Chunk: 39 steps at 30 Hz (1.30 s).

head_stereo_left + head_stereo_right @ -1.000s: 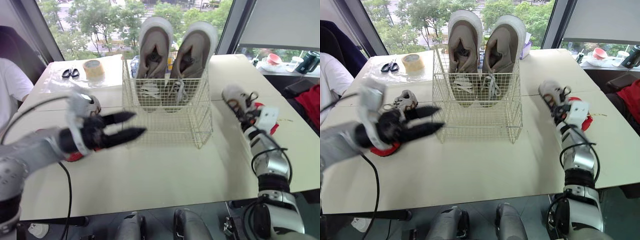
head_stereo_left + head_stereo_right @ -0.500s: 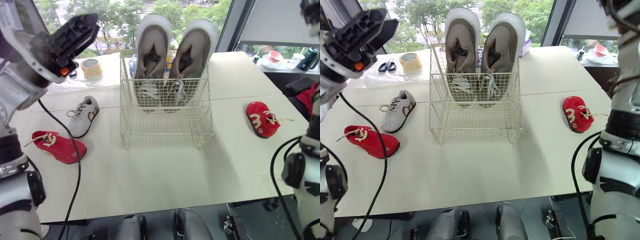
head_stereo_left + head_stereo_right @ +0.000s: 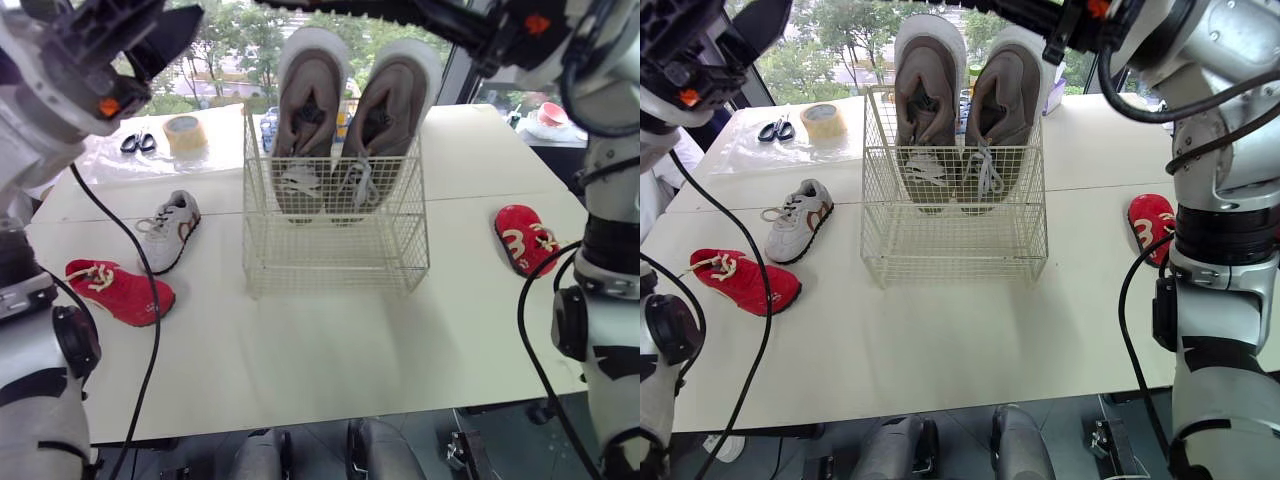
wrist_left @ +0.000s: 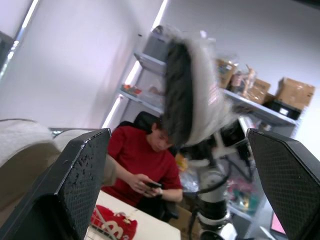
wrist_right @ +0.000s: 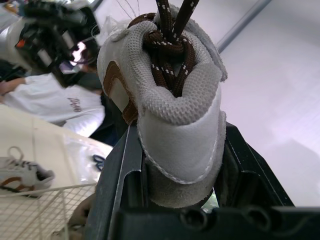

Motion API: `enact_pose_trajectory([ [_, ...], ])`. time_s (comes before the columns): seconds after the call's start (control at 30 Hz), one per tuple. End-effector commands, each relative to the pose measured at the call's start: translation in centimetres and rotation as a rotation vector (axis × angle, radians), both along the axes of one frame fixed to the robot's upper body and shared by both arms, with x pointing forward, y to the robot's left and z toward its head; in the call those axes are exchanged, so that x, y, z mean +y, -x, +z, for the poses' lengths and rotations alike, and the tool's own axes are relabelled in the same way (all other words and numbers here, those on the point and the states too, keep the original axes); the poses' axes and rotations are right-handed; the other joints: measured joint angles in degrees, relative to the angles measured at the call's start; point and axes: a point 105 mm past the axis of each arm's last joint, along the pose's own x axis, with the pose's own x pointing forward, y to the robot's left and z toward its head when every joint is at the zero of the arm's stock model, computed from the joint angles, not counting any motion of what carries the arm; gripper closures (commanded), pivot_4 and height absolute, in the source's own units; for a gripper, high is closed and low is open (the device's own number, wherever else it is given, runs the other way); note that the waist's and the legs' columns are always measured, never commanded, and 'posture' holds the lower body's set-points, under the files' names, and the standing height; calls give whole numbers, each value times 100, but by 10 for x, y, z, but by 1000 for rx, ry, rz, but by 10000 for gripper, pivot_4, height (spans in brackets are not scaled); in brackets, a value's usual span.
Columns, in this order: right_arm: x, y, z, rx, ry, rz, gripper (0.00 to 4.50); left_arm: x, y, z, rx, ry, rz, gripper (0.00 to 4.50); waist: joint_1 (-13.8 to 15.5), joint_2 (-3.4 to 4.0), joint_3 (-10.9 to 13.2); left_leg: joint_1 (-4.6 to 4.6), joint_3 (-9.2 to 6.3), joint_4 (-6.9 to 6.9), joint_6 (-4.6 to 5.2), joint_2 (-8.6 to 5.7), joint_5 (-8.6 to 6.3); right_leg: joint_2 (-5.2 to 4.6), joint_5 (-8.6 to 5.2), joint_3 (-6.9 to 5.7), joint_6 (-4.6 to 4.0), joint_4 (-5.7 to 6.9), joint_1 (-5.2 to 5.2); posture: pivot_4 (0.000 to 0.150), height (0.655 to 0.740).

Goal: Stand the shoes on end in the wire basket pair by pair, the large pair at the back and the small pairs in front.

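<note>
The wire basket (image 3: 335,225) stands mid-table with the large taupe pair (image 3: 308,110) upright on end along its back. My right gripper (image 5: 180,167) is shut on a small grey shoe with brown laces (image 5: 175,100), held high above the table; its arm (image 3: 440,20) reaches across above the basket. My left gripper (image 4: 175,200) is open, raised at the left, and faces that held shoe (image 4: 192,100). On the table lie the other small grey shoe (image 3: 168,232), a red shoe (image 3: 118,292) at the left and a red shoe (image 3: 527,240) at the right.
A tape roll (image 3: 184,135) and scissors (image 3: 134,143) lie at the back left of the table. A person in white (image 5: 55,107) sits at the left side and a person in red (image 4: 150,170) at the right. The basket's front half holds nothing.
Both arms rose, the right one from table height to above the basket. The right gripper lifted the small grey shoe away from beside the right red shoe, which stays put.
</note>
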Motion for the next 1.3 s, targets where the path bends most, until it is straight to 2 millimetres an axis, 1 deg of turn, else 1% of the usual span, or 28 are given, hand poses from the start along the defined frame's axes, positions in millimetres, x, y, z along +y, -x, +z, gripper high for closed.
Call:
enact_pose_trajectory([
  [0.03,7,9,3,-67,16,24,30974,-1,8,17,-59,5,-13,0,2,0,0,0,-1,0,-3,0,2,0,0,-1,0,1,0,1500,7400],
  [0.2,15,3,-9,-87,65,14,30974,-17,8,15,-67,-51,-62,0,4,-1,0,1,-1,0,-6,0,3,1,0,-1,0,2,0,1500,7400],
  [0.3,18,5,-11,-108,77,12,30974,-31,3,8,-73,-92,-53,0,-1,-1,0,0,0,0,-6,-2,3,0,0,-1,0,2,0,1500,7400],
  [0.4,19,6,-11,-127,81,-1,31204,-41,4,2,-80,-106,-69,8750,-2,-1,0,0,-1,0,-7,-1,4,1,0,-1,0,3,0,1500,7400],
  [0.5,19,7,-14,-128,90,-4,31204,-41,5,-2,-73,-90,-76,24430,-22,-1,0,1,0,-1,-9,0,5,1,0,0,0,3,-1,1500,7400],
  [0.53,19,7,-15,-127,95,-2,31204,-41,5,-3,-71,-87,-77,28856,-21,-1,0,3,0,-1,-10,1,6,2,0,0,0,7,-1,1500,7400],
  [0.57,19,8,-15,-125,98,0,31204,-41,5,-3,-68,-80,-78,34701,-18,-1,0,3,-1,-1,-11,2,6,3,0,-1,-1,7,-1,1500,7400],
  [0.63,20,9,-18,-126,113,5,31204,-42,5,-2,-65,-70,-77,41989,-10,-1,0,3,-2,-1,-13,2,7,3,1,-1,-1,9,-1,1500,7400],
  [0.77,21,6,-23,-130,138,-6,31204,-41,2,-2,-52,-38,-60,42371,0,-1,0,3,-2,-1,-13,0,8,0,1,0,-1,9,-1,1500,7400],
  [0.83,16,2,-27,-58,122,-7,22898,-34,1,0,-44,8,-41,42371,1,-2,-1,2,-2,0,-13,0,8,0,1,-1,-1,8,-1,1500,7400],
  [0.87,13,0,-28,-35,112,-12,19456,-32,1,2,-42,25,-33,42371,3,-2,-1,3,-2,0,-13,0,8,-1,1,0,-1,8,0,1500,7400],
  [0.93,-3,-7,-33,77,35,-34,9245,-21,-1,6,-35,99,4,42371,11,-7,-4,2,-3,0,-13,0,8,-2,1,-1,-1,8,0,1500,7400],
  [0.97,-11,-9,-37,158,-47,-26,3560,-16,-1,7,-34,138,29,42371,7,-8,-4,2,-5,0,-13,0,8,-2,1,-1,-1,8,0,1500,7400],
  [1.0,-16,-11,-39,208,-110,-27,230,-12,-2,8,-30,170,48,42371,8,-10,-5,2,-4,0,-13,0,8,-4,1,-1,-1,8,0,1500,7400],
  [1.03,-19,-13,-40,224,-176,-42,230,-9,-3,7,-25,194,68,42371,8,-12,-6,2,-5,0,-13,1,8,-5,1,-2,-1,8,2,1500,7400],
  [1.1,-14,-14,-41,300,-326,-6,230,-10,-8,4,-21,217,126,42371,-14,-11,-6,3,-2,0,-13,1,8,-7,2,-1,-3,10,0,1500,7400],
  [1.17,-8,-13,-40,393,-486,67,230,-13,-8,6,-34,245,132,42371,-6,-11,-6,9,-2,-1,-20,3,12,-5,4,-1,-5,20,0,1500,7400],
  [1.23,-6,-12,-36,482,-640,144,230,-14,-6,9,-42,279,120,42371,4,-11,-6,9,-9,-2,-32,5,19,1,4,-6,-7,30,0,1500,7400],
  [1.3,5,-6,-28,620,-849,350,230,-17,-6,9,-28,337,92,42371,4,-13,-7,8,-14,-1,-36,5,21,3,6,-8,-9,31,0,1500,7400],
])
